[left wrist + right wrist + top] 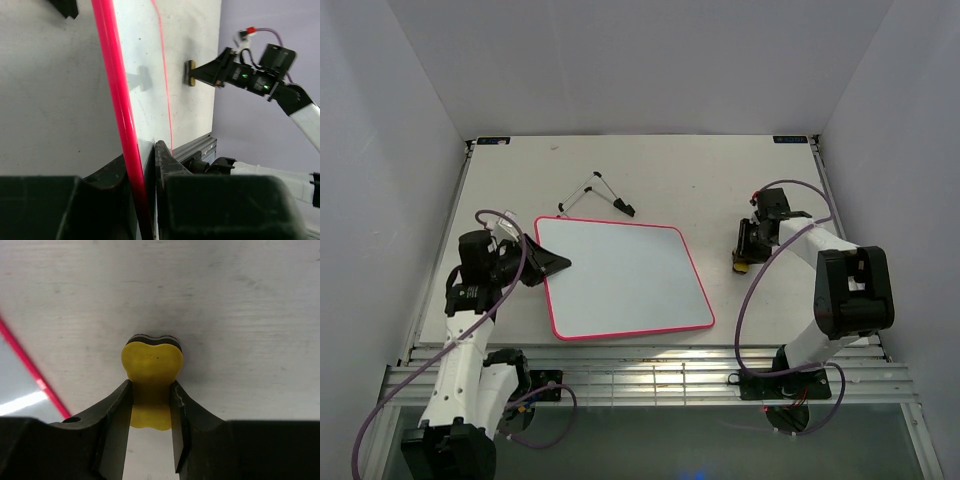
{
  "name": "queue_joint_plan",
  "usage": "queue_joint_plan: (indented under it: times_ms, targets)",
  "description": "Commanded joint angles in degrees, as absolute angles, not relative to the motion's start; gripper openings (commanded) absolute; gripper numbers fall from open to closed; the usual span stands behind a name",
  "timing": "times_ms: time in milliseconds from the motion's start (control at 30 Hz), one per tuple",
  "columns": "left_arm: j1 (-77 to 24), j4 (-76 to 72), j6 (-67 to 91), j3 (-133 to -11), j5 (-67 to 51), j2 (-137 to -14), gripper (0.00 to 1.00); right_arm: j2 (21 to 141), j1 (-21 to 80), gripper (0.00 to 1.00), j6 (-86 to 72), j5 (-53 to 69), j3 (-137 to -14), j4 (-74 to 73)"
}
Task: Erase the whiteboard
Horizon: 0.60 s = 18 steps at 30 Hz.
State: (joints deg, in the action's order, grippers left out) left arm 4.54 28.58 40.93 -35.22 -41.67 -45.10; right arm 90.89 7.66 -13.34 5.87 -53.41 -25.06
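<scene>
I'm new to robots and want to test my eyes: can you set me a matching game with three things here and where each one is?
Things:
1 whiteboard
2 yellow eraser
3 wire stand

Places:
A lying on the table past the board's far edge
B squeezed in the right claw
C rim pinched by the left claw

Pairs: 1-C; 2-B; 3-A
</scene>
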Motion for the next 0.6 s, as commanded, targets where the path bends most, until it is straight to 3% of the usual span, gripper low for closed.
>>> queue_joint_plan:
  times_ms: [0, 367, 567]
  targets:
    - [4.66, 20.49, 39.55, -38.40, -42.97, -40.09, 0.00, 94.65, 6.59, 0.30, -13.09, -6.23, -55.81, -28.04]
    - [4.66, 9.33, 47.01, -39.20, -48.34, -37.53, 0.00, 92.55, 6.06, 0.68, -14.85, -9.05, -57.39, -30.05]
    - [4.66, -2.00, 50.97, -40.25, -51.41, -40.86, 0.00, 85.97, 5.89, 0.69, -14.94, -6.78, -58.71, -31.99]
